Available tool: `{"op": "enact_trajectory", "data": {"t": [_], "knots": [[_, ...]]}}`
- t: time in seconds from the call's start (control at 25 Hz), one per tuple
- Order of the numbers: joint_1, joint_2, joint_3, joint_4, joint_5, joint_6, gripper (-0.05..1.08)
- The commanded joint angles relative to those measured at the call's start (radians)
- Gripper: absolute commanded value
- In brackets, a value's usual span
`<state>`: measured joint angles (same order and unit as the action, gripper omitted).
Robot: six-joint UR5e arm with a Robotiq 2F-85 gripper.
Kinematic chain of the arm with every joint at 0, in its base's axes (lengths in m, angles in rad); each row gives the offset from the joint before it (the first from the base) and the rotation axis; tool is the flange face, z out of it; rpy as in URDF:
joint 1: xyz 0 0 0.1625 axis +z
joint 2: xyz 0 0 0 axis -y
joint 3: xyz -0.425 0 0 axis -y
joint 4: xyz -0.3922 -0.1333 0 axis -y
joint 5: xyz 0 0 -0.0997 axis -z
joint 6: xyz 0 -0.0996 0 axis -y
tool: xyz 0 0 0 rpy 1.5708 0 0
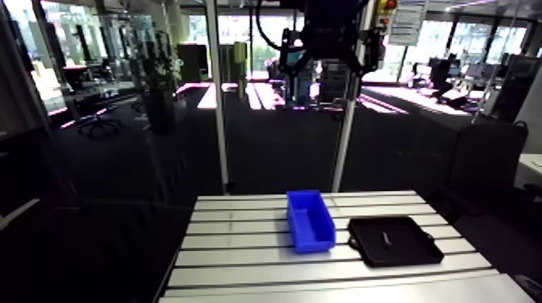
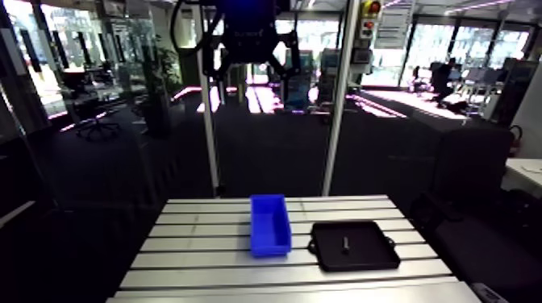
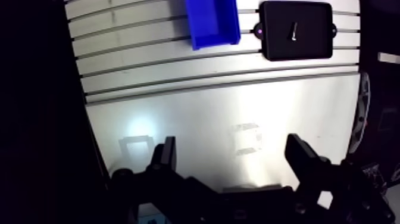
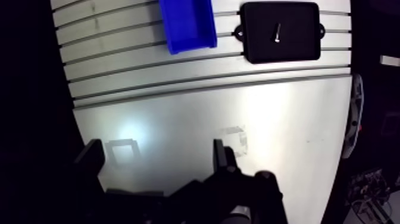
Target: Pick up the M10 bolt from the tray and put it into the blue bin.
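Overhead, the pincer [image 3: 231, 143] stands spread apart, well away from the bolt [image 3: 294, 30] in its tray [image 3: 297, 50].

Gripper [image 3: 235, 158]: its two fingers stand wide apart, nothing between them, over the smooth part of the table [image 3: 208, 107]. Two faint square marks [image 3: 247, 138] show on that surface, one between the fingers, one beside the gripper. Well ahead of the gripper, on the slotted part, the blue bin [image 3: 213, 22] and the black tray [image 3: 296, 37] sit side by side, close but not touching. A small pale bolt [image 3: 294, 30] lies in the tray, near its middle. Bin contents: none visible.
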<state>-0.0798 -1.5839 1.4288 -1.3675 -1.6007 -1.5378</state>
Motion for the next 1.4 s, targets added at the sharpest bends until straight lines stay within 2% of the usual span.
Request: {"op": "enact_trajectory", "data": {"t": [0.04, 0.84, 1.28, 1.4], "knots": [[0.051, -0.001, -0.015, -0.003, 0.000, 0.000, 0.01], [0.052, 0.000, -0.015, -0.009, -0.003, 0.000, 0.01], [0.038, 0.040, -0.037, -0.017, -0.009, 0.002, 0.01], [0.032, 0.058, -0.037, -0.057, -0.011, 0.002, 0.01]]}}
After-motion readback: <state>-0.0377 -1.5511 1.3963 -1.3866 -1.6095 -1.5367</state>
